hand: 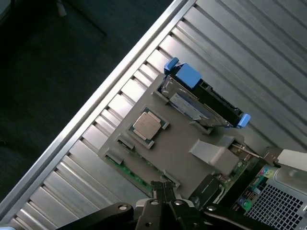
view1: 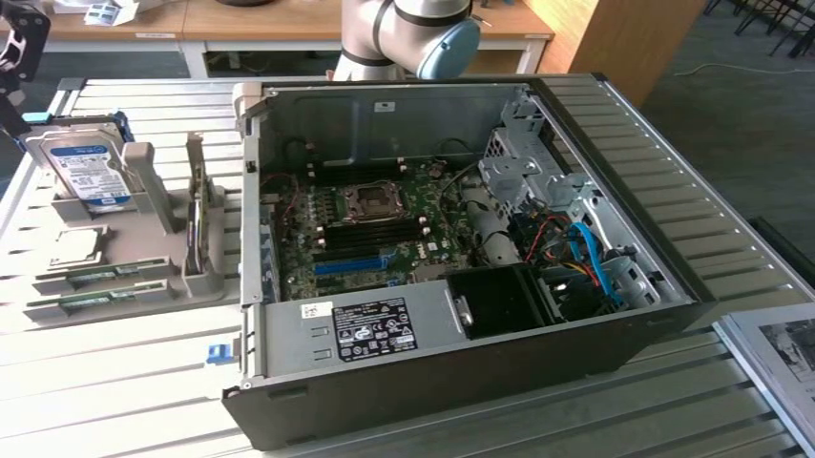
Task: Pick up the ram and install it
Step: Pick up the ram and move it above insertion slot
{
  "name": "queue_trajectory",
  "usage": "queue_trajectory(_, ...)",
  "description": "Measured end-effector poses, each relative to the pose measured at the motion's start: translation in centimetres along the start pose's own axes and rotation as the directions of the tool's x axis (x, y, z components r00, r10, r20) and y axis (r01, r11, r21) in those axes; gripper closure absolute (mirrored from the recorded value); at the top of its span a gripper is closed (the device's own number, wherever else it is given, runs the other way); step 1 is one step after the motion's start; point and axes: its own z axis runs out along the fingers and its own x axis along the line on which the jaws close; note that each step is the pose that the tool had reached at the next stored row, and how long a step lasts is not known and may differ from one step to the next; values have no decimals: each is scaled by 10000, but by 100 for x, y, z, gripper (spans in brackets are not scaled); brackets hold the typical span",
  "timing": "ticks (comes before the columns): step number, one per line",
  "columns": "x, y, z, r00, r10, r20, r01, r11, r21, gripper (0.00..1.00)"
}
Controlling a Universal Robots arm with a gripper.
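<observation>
The arm (view1: pixel 407 33) hangs over the far edge of the desk (view1: pixel 713 191), and the wrist view looks down on the grey holder (hand: pixel 182 143). That holder sits beside the open computer case (view1: pixel 446 372), toward the desk edge on the exterior view's left.

The gripper (hand: pixel 162 190) hovers over the holder's edge with its fingers pressed together and nothing between them. So this is the pick-up step, at the approach, and nothing is grasped yet.

The ram (hand: pixel 128 171) stands on its long edge in a slot along the holder's rim, a thin green strip just beside the fingertips. The exterior view shows it too (view1: pixel 109 274), with a second green stick standing parallel right next to it. A processor chip (hand: pixel 146 124) rests flat in the middle of the holder. The hard drive (view1: pixel 83 172) stands upright at the holder's far end, well apart from the ram.

Inside the case, the motherboard (view1: pixel 369 224) is exposed, and nothing in the frames shows a stick installed there.

As I judge it, a grasp here calls for the fingers to part first. They then need to line up across the stick's narrow width, clear of its neighbour. The board is thin, so a skewed pinch could tip it in its slot.
</observation>
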Motion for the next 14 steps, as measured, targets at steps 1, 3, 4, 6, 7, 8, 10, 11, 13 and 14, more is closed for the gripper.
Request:
queue_trajectory(1,0,0,0,9999,-144,-7,144,9999,-4,90)
queue_trajectory(3,0,0,0,9990,-436,-20,436,9990,-10,90)
queue_trajectory(4,0,0,0,9983,-582,-26,582,9983,-15,90)
queue_trajectory(6,0,0,0,9961,-880,-38,880,9961,-22,90)
queue_trajectory(7,0,0,0,9947,-1023,-44,1023,9947,-26,90)
queue_trajectory(8,0,0,0,9932,-1166,-51,1166,9932,-30,90)
queue_trajectory(10,0,0,0,9894,-1450,-63,1449,9894,-39,90)
queue_trajectory(11,0,0,0,9870,-1603,-69,1603,9871,-43,90)
queue_trajectory(13,0,0,0,9820,-1887,-81,1887,9820,-52,90)
queue_trajectory(14,0,0,0,9792,-2028,-86,2028,9792,-57,90)
